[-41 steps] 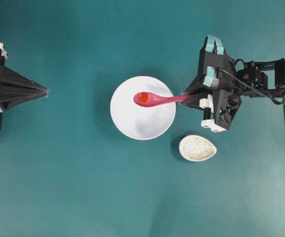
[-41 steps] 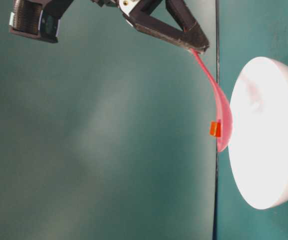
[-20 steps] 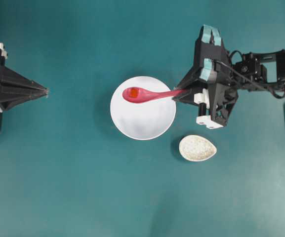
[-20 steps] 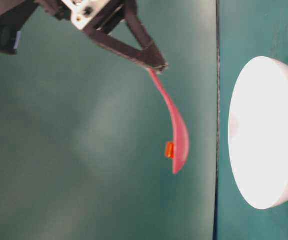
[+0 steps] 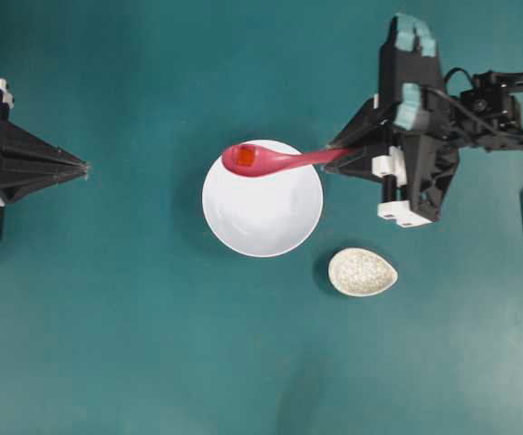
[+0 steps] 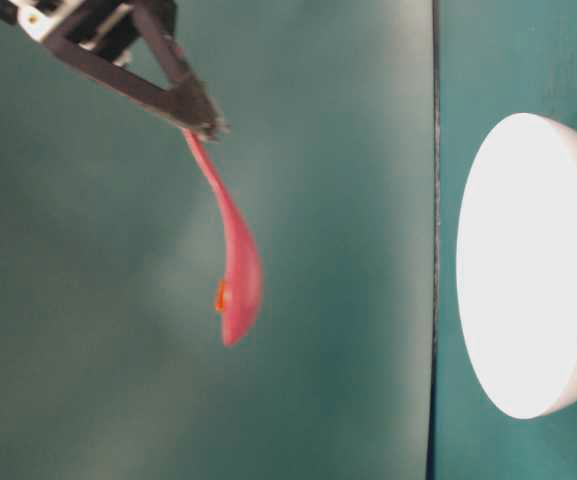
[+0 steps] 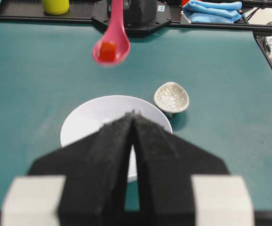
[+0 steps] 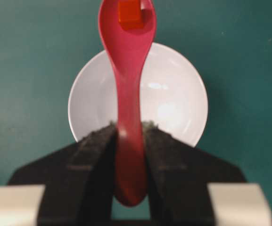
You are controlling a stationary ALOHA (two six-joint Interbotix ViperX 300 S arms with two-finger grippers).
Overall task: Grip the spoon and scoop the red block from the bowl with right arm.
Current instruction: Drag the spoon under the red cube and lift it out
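The spoon (image 5: 275,160) is clamped by its handle in the right gripper (image 5: 338,156) and has been raised well clear above the bowl (image 5: 262,198); the red block (image 5: 246,156) is carried in its scoop, so the scoop appears accomplished.

Robotics lab bench: teal mat (image 5: 152,344), two fixed arms, black frame (image 7: 46,18).

From overhead I see the bowl (image 5: 262,201) at the table's middle, with a small dish (image 5: 362,272) just beside it to the lower right. The spoon (image 5: 275,159) hangs over the bowl's upper rim, well above it, with the block (image 5: 246,156) in its scoop. The right gripper (image 5: 335,154) holds its handle right of the bowl; the left gripper (image 5: 83,167) sits well apart at left.
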